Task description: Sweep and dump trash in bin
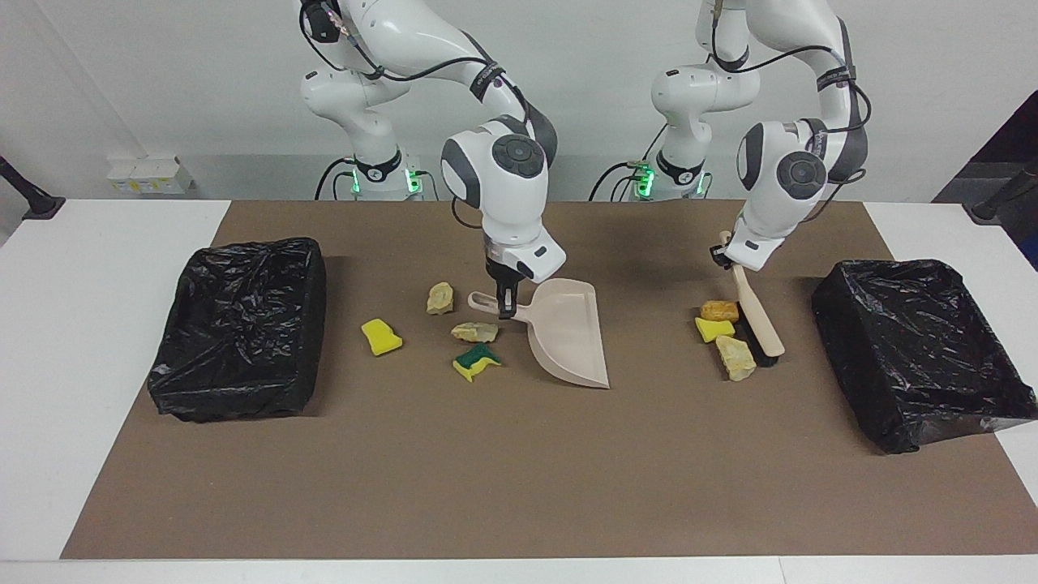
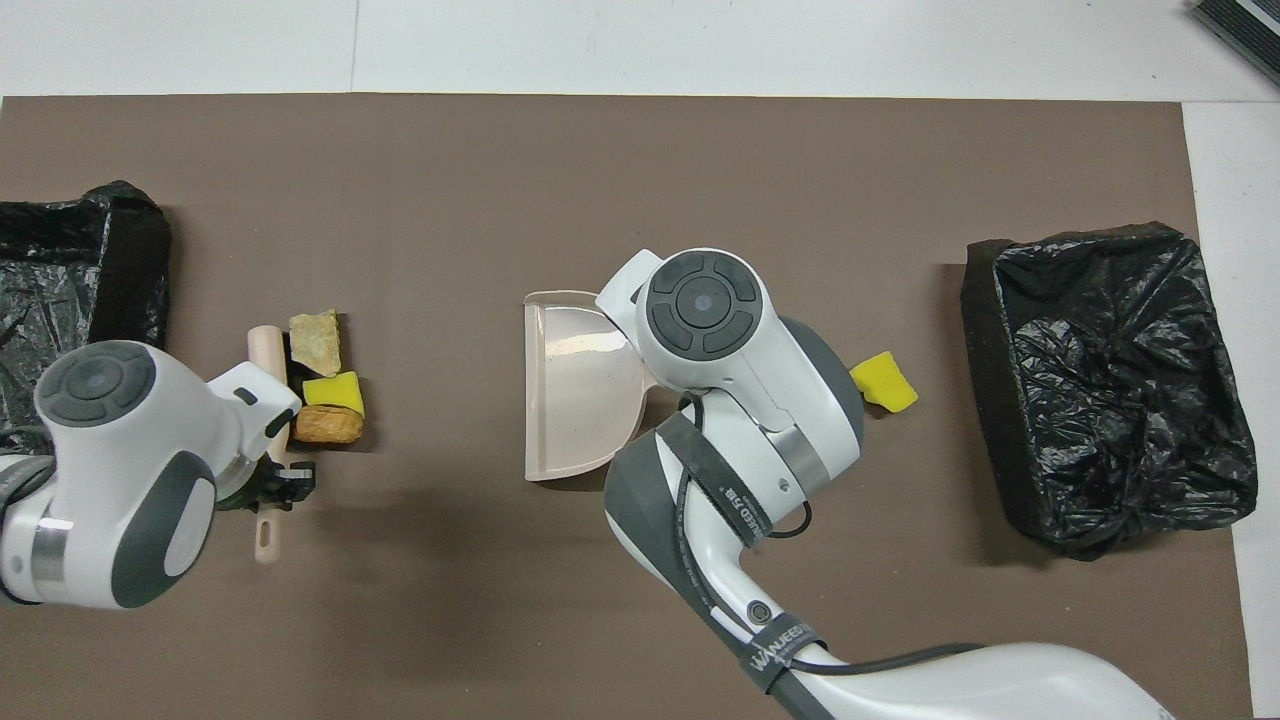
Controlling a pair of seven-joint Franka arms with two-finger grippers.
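- Left gripper (image 1: 724, 256) jaws are clamping the smooth beige brush (image 1: 755, 311), bristles pressing against three lumpy scraps (image 1: 721, 328).
- Right gripper (image 1: 506, 309) jaws are gripping the glossy dustpan (image 1: 568, 332) handle.

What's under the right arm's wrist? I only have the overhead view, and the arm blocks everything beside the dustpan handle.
Observer: Three scraps lie there: a rounder beige chunk, a flatter beige chunk and a green-and-yellow sponge, all beside the handle of the dustpan.
Operator: Is the right pincer on that handle?
Observer: Yes. The right pincer is shut on the handle close to the pan.
Operator: Is the brush down or in the air?
Observer: The left pincer is shut on the top of the brush, which slants down. Its bristles look to be at the mat, against the pale chunk.
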